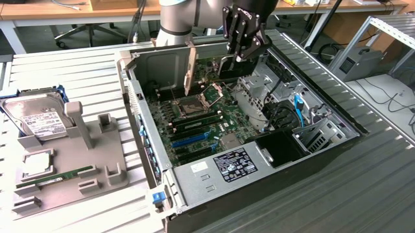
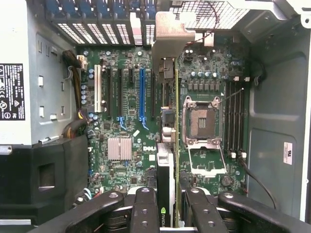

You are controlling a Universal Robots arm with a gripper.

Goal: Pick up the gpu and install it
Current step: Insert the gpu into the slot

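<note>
The gpu hangs in the claw over a case on a slatted table.

The gpu stands on edge in my pincer, above the board in the case. A tray lies on the exterior view's left.

Exterior view overlooks the case obliquely; wrist view faces its motherboard closely
</note>
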